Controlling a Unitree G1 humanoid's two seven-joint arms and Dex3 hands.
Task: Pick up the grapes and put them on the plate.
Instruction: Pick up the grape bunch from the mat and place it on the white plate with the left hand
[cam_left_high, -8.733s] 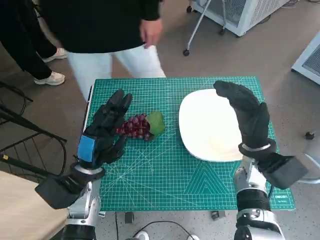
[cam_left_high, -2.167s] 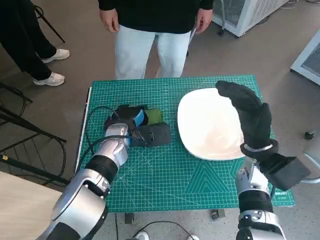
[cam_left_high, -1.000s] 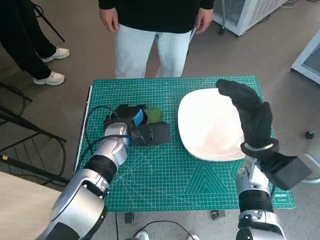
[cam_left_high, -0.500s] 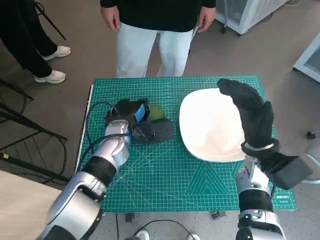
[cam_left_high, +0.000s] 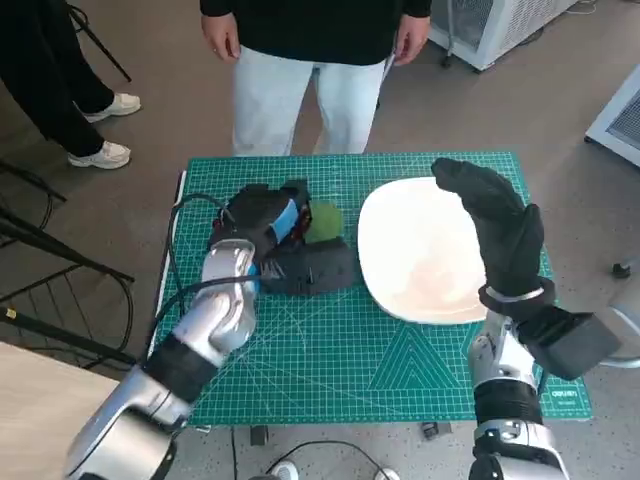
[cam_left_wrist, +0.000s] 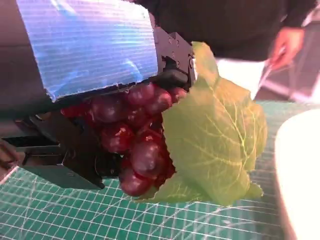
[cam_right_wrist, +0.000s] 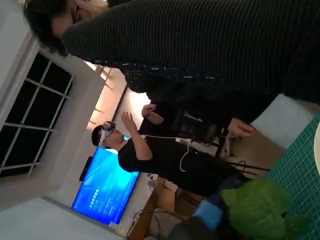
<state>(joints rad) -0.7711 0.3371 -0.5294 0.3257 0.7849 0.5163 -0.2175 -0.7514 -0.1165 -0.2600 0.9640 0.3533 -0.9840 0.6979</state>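
Blue-taped left hand (cam_left_high: 268, 222) around grapes (cam_left_wrist: 132, 132)

Small table under a green cutting mat (cam_left_high: 330, 340), white plate (cam_left_high: 420, 250) on it.

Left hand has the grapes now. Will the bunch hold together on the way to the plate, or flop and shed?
The grapes hang in a tight cluster under the left hand, so they probably travel as one lump. The leaf looks thin and sticks out free; expect it to flap. The glossy skins may slip under a loose grip.

A person (cam_left_high: 315, 50) stands beyond the green cutting mat (cam_left_high: 340, 350).
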